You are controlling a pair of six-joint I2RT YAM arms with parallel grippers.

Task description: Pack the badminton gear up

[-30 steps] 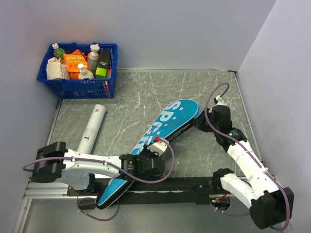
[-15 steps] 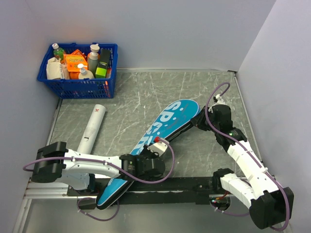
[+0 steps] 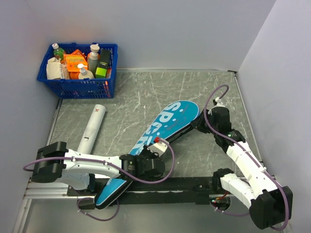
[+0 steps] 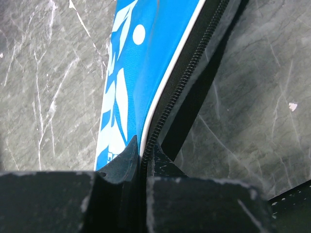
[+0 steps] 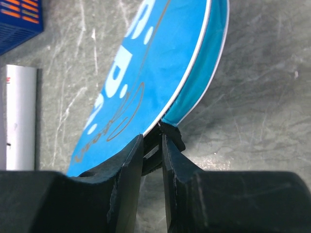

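Note:
The teal cover (image 3: 167,121) lettered "SPORT" lies diagonally on the table, wide end far right, narrow end over the near edge. My left gripper (image 3: 156,145) is shut on the cover's black zipper edge (image 4: 187,77) at its narrow part; the left wrist view shows the jaws (image 4: 143,145) pinching it. My right gripper (image 3: 197,124) is partly open at a black zipper tab (image 5: 170,133) at the wide end's edge (image 5: 153,143). The long white tube (image 3: 92,127) lies to the left of the cover. The racket and the shuttlecocks are not in view.
A blue plastic basket (image 3: 109,73) of bottles and boxes stands at the far left corner. Grey walls close the table on the left, back and right. The tube (image 5: 19,116) and a basket corner (image 5: 17,19) also show in the right wrist view.
My right gripper has opened slightly, and the wide end of the cover has hardly moved. The left arm has stayed put.

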